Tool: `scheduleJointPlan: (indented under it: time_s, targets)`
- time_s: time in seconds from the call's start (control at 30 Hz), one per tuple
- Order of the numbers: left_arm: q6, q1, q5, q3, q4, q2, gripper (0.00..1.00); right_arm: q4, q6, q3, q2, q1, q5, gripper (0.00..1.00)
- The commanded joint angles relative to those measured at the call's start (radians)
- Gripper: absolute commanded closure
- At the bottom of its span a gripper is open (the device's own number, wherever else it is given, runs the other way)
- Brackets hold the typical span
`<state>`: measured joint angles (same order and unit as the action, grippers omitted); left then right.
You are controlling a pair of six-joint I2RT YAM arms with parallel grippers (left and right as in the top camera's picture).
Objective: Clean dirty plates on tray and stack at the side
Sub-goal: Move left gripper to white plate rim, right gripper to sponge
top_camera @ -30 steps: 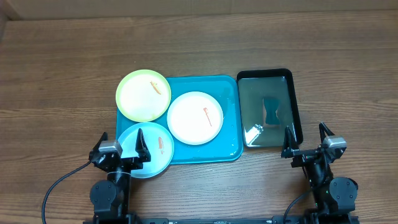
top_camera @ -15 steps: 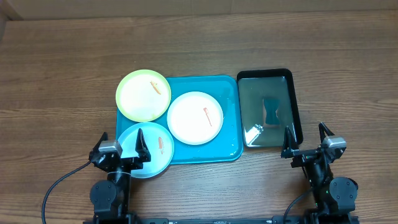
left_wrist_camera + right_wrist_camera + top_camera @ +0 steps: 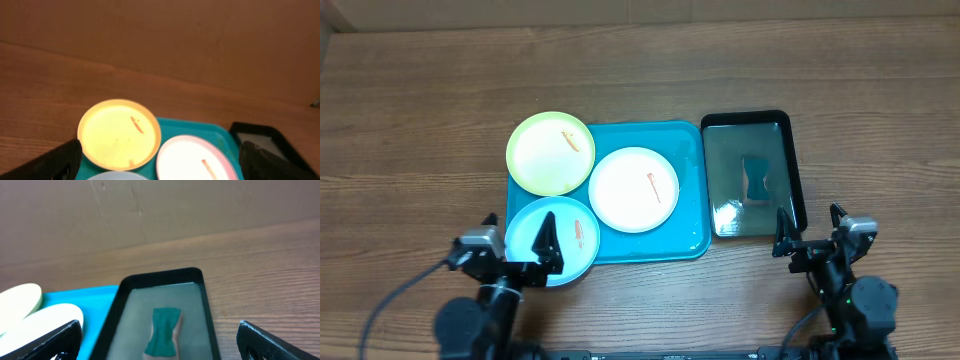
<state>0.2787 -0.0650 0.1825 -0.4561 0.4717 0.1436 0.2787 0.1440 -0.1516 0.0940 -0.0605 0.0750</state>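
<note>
Plastic by the look, so I judge the yellow-green plate, the white plate and the light blue plate all light, stiff and slick, more so once wet. The raised rim is the only place I can pinch.

My left gripper and right gripper both gape wide and hold nothing, well above the near table edge. The light blue plate lies nearest my left gripper, overhanging the turquoise tray at its near-left corner. The yellow-green plate overhangs the far-left corner. Those free rims look easiest to take.

The white plate sits wholly inside the tray, crowded by the other two. A dark sponge lies in the black tray just right of it. Bare wooden table to the left offers stacking room.
</note>
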Motion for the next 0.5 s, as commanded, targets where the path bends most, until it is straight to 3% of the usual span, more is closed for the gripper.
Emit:
scheduleJointPlan:
  time_s: [0.0,0.13,0.23,0.4,0.43,0.47]
  targets:
    - [0.010,0.007,0.066,-0.250,0.133,0.208,0.00,0.057,0.036,-0.245,0.143,-0.006,0.008,0.00]
    - [-0.033,0.007,0.268,-0.576,0.432,0.525,0.00,0.267,0.029,-0.553,0.435,-0.006,0.060,0.00]
    - [-0.039,0.007,0.282,-0.838,0.703,0.760,0.00,0.535,0.005,-0.846,0.698,-0.006,0.089,0.00]
    - [-0.040,0.007,0.287,-1.074,0.877,0.993,0.01,0.888,0.006,-1.238,1.021,-0.006,0.194,0.00]
    - [-0.043,0.007,0.291,-1.093,0.891,1.028,0.14,0.942,0.006,-1.301,1.074,-0.006,0.214,0.00]
    - [-0.041,0.008,0.293,-1.100,0.911,1.075,0.63,1.013,0.006,-1.382,1.154,-0.006,0.219,0.00]
